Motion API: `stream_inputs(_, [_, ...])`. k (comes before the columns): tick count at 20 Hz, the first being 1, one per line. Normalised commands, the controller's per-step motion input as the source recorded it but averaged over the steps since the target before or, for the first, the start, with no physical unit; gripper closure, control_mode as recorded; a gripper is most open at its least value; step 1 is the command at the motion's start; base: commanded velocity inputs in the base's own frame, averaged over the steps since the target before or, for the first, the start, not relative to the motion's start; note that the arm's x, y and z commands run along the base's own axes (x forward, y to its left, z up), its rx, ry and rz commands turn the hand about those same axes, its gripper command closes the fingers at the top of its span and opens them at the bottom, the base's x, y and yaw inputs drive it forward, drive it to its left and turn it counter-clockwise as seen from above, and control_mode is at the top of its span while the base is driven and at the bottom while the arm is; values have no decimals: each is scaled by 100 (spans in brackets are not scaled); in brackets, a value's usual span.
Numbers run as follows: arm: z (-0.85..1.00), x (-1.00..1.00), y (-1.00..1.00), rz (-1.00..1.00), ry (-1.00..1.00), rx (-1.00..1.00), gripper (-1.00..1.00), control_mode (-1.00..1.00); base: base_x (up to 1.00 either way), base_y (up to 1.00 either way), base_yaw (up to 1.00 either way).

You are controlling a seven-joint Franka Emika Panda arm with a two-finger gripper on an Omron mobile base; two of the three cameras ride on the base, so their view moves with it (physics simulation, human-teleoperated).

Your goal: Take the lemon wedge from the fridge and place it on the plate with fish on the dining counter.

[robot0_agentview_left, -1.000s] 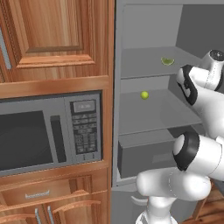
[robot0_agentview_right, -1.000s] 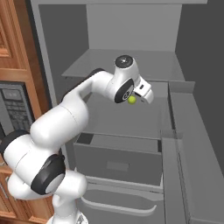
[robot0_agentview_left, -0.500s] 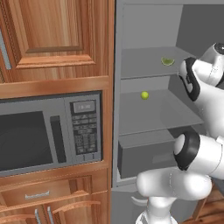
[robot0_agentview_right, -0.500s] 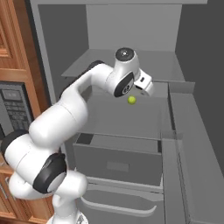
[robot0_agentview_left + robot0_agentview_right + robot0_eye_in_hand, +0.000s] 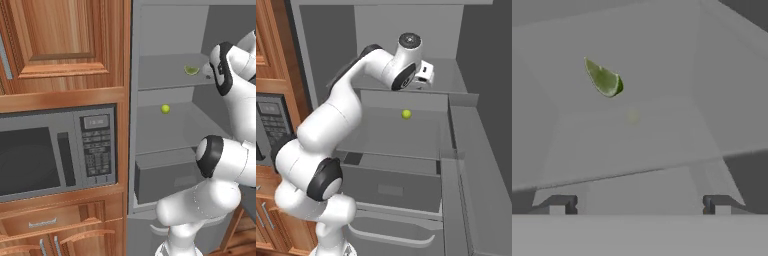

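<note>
Judging by the frames, barely anything's been done yet: the wedge (image 5: 604,79) is left lying on the fridge (image 5: 170,30) shelf, upper left in the hand view, nothing's held by the spread gripper (image 5: 639,205), and the plate drop-off isn't started.

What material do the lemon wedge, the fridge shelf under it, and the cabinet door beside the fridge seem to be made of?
Lemon wedge: fruit flesh, yellow-green with a darker rind edge.
Fridge shelf: probably plastic or painted metal, flat matte grey without reflections.
Cabinet door: wood, reddish-brown, with visible grain and a slight sheen.
</note>
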Motion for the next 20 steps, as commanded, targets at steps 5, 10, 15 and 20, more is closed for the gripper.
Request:
stream_inputs(5, [16,31,8,17,15,-14,-100,-100,0,0,0])
stream_inputs(10, [-8,28,0,0,0,0,-100,-100,0,0,0])
stream_inputs(15, [-11,54,0,0,0,0,-100,-100,0,0,0])
stream_inputs(20, [-20,35,0,0,-6,0,-100,-100,0,0,0])
